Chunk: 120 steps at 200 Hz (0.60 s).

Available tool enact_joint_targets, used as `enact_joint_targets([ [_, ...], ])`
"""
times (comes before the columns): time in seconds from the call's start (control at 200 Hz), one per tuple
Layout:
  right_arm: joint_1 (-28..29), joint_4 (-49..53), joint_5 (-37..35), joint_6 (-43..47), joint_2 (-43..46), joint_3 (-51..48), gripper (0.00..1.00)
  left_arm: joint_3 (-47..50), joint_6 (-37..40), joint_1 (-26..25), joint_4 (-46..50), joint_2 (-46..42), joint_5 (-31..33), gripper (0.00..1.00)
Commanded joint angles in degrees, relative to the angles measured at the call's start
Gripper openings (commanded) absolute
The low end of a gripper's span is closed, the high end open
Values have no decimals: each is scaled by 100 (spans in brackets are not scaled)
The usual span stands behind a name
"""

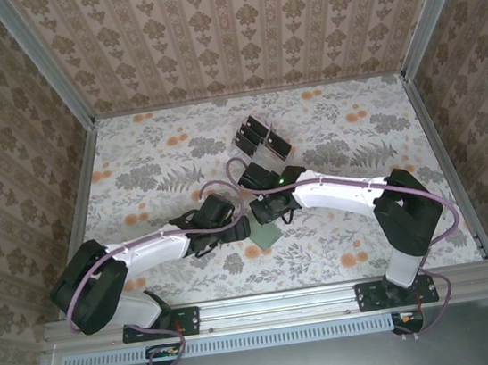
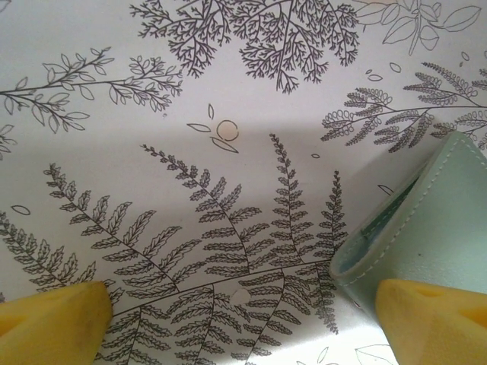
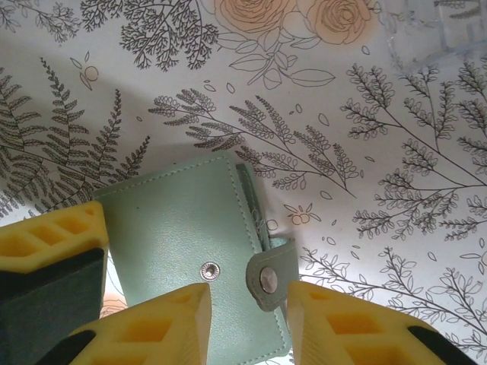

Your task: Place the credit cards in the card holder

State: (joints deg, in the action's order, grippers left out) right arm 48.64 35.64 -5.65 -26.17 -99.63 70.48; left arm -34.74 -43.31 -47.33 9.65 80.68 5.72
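The grey-green card holder [image 1: 265, 234] lies flat on the floral table between both grippers, folded over. Its snap tab [image 3: 269, 275] hangs loose beside the stud [image 3: 209, 270]. My right gripper [image 3: 247, 308] hovers just above it, partly closed, with the tab showing in the gap between its yellow fingers [image 3: 156, 327]. My left gripper [image 2: 243, 304] is open wide; its right finger [image 2: 434, 315] rests at the holder's folded edge [image 2: 426, 228], and its left finger is over bare cloth. The dark credit cards [image 1: 261, 138] stand in a clear rack farther back.
The clear rack's corner [image 3: 437, 30] shows at the top right of the right wrist view. The left gripper's yellow finger [image 3: 53, 239] sits against the holder's left side. Patterned walls enclose the table [image 1: 134, 170]; both arms meet near its middle.
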Motion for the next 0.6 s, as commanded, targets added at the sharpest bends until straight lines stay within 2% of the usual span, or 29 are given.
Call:
enact_joint_targets([
  [0.0,-3,223,88,116,-182,181,32,29,83,-14,128,212,189,100],
  [0.28,-4,364,-78,236,-416,326,29,106,52,-21,15,270,188,100],
  [0.595,-10,429,-286,238,-445,377,17,169,20,-20,-60,299,147,100],
])
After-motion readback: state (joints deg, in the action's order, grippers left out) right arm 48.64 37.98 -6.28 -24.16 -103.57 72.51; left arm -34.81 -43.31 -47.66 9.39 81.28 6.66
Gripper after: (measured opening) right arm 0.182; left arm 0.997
